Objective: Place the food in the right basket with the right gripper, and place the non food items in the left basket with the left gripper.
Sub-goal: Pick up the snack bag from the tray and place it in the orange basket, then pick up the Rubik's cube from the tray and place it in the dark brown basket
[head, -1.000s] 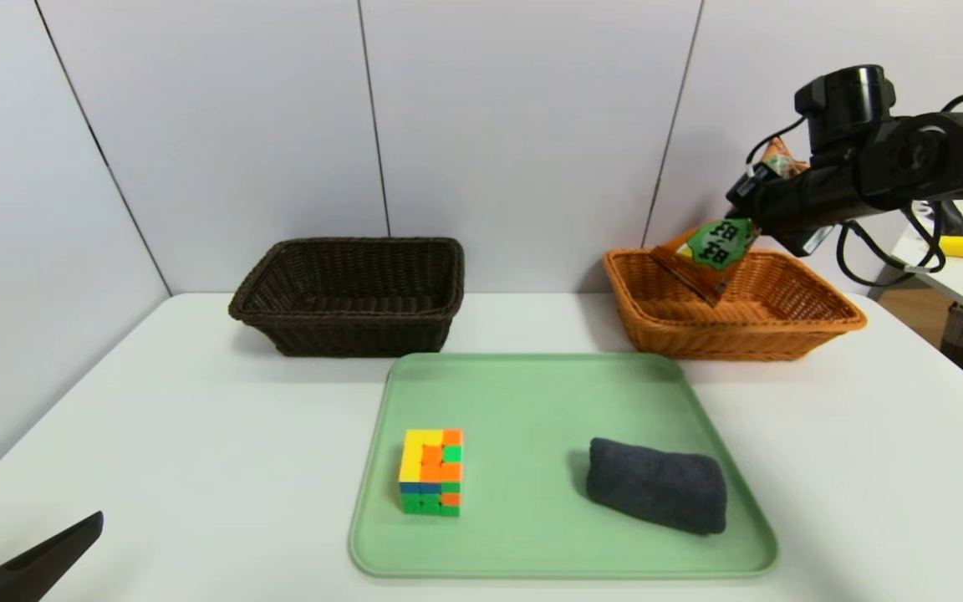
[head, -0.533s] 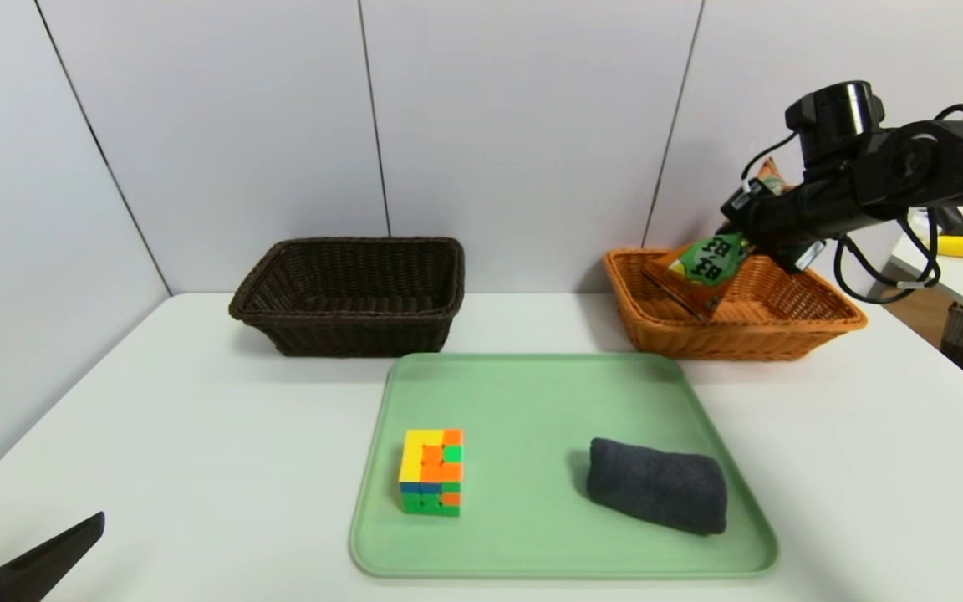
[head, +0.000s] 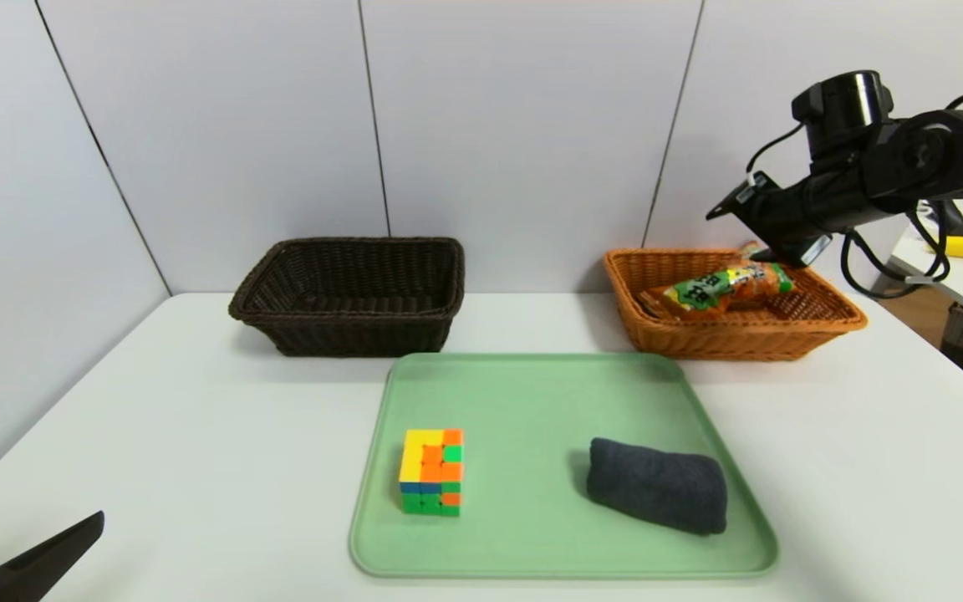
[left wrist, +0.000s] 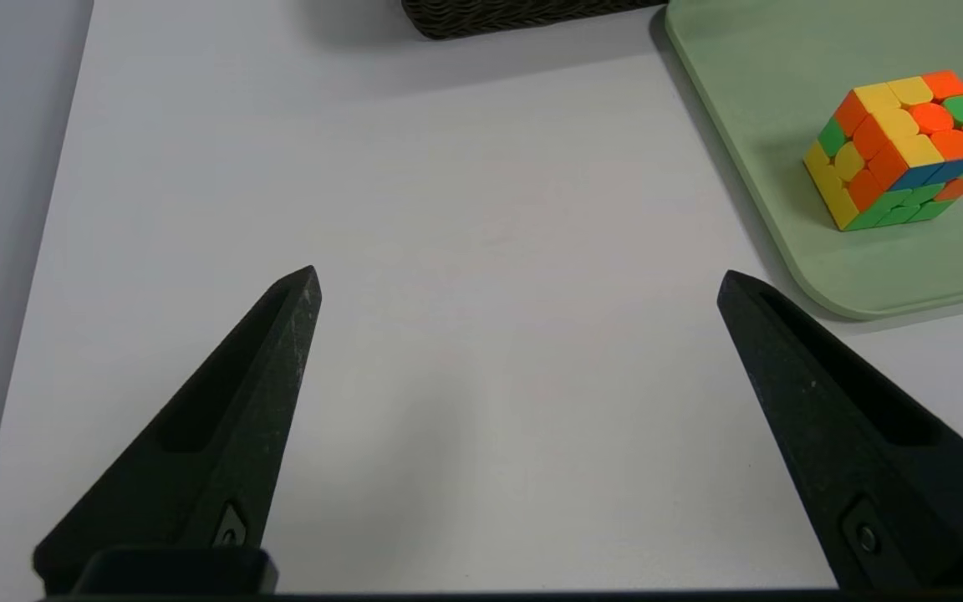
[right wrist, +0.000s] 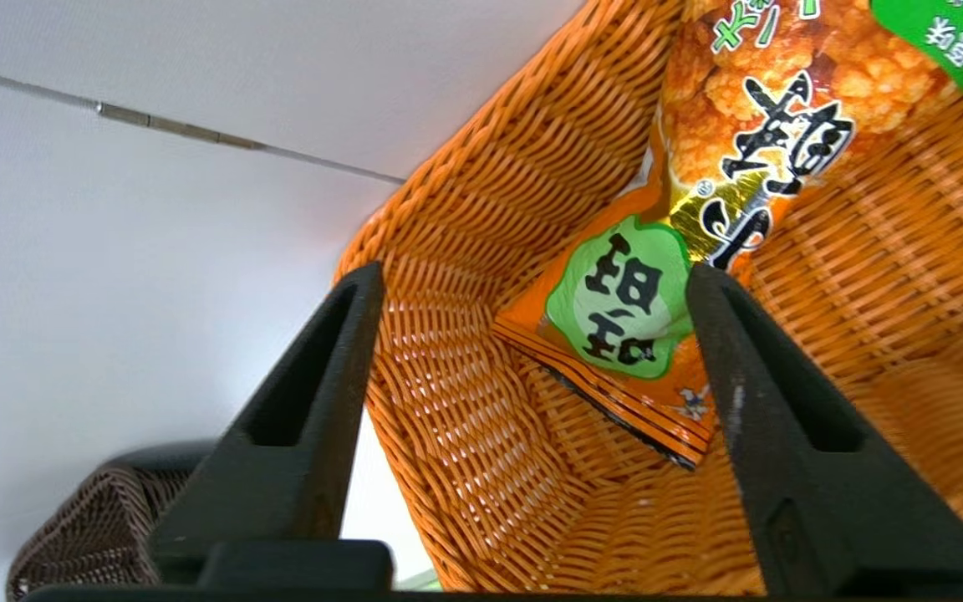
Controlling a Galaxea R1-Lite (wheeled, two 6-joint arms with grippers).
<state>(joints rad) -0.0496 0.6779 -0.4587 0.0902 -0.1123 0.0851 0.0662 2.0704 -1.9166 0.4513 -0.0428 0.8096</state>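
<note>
Snack packet (head: 720, 288) has left the right gripper (head: 753, 226) since half a second ago: it hung tilted from the fingers over the orange basket (head: 732, 339) then, now it lies along the basket's inside, one end propped against the far-right rim. The gripper has stayed at about the same height and hangs above the basket's far side.

Right gripper: fingers spread wide, nothing between them. In the right wrist view the packet (right wrist: 699, 226) sits below the two open fingers (right wrist: 298, 435), apart from both, resting on the woven wall of the orange basket (right wrist: 465, 401).

Left gripper (left wrist: 519, 280): parked low at the near-left corner of the white table (head: 197, 418), fingers wide apart, holding nothing.

Green tray (head: 532, 393) at table centre, just in front of both baskets. On it: a scrambled Rubik's cube (head: 431, 472) at the near-left part, a rolled dark towel (head: 657, 485) at the near-right, well apart from each other. Cube also shows in the left wrist view (left wrist: 908, 150), on the tray's corner (left wrist: 866, 293).

Dark brown basket (head: 352, 297) behind the tray on the left; nothing seen inside it.
</note>
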